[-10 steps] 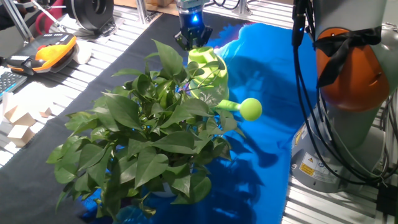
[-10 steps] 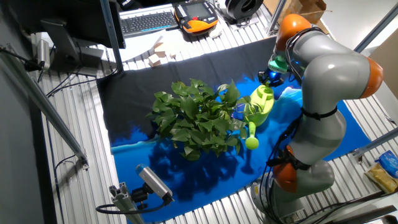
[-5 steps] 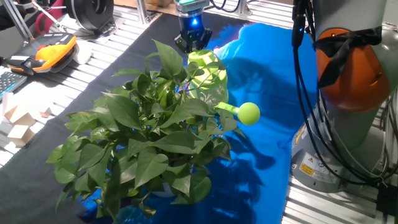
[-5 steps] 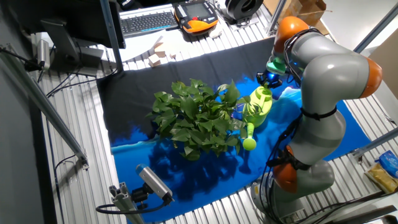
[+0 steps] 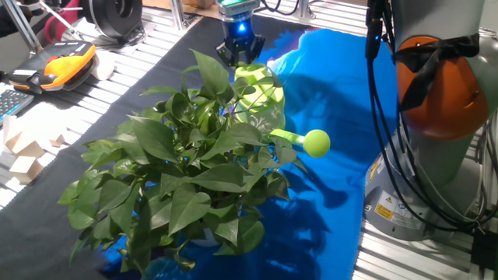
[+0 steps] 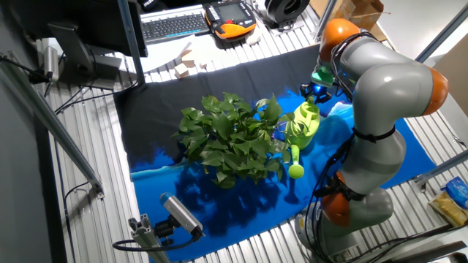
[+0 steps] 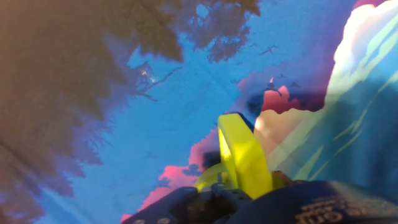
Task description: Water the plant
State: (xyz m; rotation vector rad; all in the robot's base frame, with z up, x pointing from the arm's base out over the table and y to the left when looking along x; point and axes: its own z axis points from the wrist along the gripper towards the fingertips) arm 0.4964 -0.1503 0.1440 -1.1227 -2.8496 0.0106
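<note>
**Release stage: can let go at the plant's edge**

Letting go of the watering can's handle, our gripper (image 5: 240,53) sits at the far end of the counter (image 5: 93,128), and in the hand view the fingers are opening around the yellow-green handle (image 7: 242,158). The plant (image 5: 183,163) fills the middle of the counter, its pot mostly buried under leaves. The can is right against the foliage on the plant's side, and its spout (image 5: 299,140) juts past the leaves over the blue cloth (image 5: 334,85) rather than over the pot.

We judge we're at the release, with the can set down. Next we'd want to back the gripper away and leave the can standing.

What's in the way? The broad leaves themselves, crowding the can. Wooden blocks (image 5: 19,152), an orange handset (image 5: 66,58) and a keyboard (image 6: 174,25) lie well off to the side, no trouble to us. The arm's base (image 5: 436,109) stands near the spout's side.
</note>
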